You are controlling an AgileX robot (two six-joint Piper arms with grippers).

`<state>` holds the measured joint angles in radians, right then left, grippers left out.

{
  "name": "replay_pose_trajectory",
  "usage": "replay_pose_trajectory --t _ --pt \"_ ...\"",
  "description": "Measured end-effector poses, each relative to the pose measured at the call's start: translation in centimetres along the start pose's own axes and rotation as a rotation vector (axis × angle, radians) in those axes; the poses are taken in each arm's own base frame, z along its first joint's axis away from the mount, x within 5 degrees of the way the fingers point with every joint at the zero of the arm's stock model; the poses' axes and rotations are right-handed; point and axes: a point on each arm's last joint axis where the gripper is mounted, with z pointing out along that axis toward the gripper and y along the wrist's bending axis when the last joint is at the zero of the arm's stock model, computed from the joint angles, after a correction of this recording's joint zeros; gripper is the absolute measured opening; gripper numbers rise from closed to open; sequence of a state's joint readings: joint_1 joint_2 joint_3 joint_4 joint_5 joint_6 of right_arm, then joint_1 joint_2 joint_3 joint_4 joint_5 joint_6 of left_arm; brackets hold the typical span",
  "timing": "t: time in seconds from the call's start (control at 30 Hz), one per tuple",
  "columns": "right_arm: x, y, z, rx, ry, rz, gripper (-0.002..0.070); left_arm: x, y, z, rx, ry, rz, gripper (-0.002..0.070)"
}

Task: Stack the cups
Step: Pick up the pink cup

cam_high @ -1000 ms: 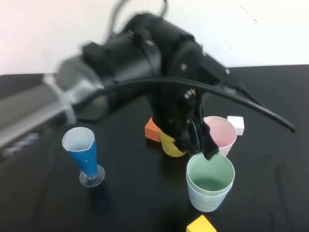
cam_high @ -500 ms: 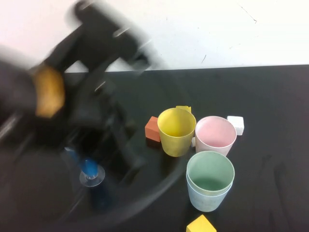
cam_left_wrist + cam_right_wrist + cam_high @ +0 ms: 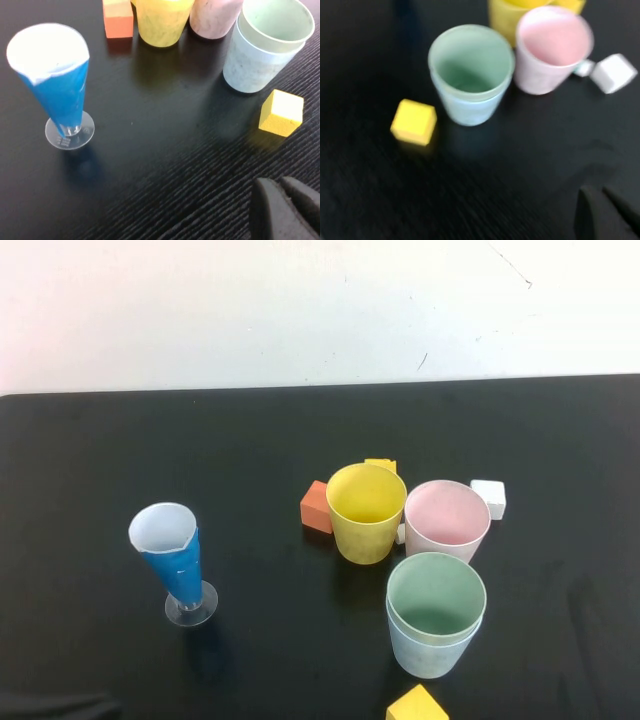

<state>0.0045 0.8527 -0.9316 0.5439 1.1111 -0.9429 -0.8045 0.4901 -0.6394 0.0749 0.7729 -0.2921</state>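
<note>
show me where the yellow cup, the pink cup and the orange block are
yellow cup [image 3: 365, 512], high view, on its front wall just below the rim.
pink cup [image 3: 446, 514], high view, inside its open mouth.
orange block [image 3: 316, 508], high view, on its visible face, left of the yellow cup.

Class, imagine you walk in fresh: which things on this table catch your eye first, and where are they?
First, the cluster right of centre: the green cup nested inside the light blue cup, with the yellow cup and pink cup standing unstacked behind it. Next, the blue-and-white cone glass alone on the left. The left claw and right claw are shut, clear of everything.
</note>
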Motion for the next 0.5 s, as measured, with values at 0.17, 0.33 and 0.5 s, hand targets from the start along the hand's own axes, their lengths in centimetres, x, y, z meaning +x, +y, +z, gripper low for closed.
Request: replay_pose_trajectory --t 0.17,0.33,0.5 --pt "-2.7 -2.2 1.1 -0.128 0.064 -0.086 -0.0003 1.2 0.4 -0.9 0.004 -0.047 0.003 0.0002" --pt "-5.9 -3.8 3.2 -0.18 0.109 -0.177 -0.0003 1.3 0.6 -1.1 -0.015 -0.053 0.019 0.0001" --pt "-8.6 -4.8 6.6 -0.19 0.225 -0.218 -0.0003 1.3 0.7 -1.1 -0.027 -0.053 0.053 0.0001"
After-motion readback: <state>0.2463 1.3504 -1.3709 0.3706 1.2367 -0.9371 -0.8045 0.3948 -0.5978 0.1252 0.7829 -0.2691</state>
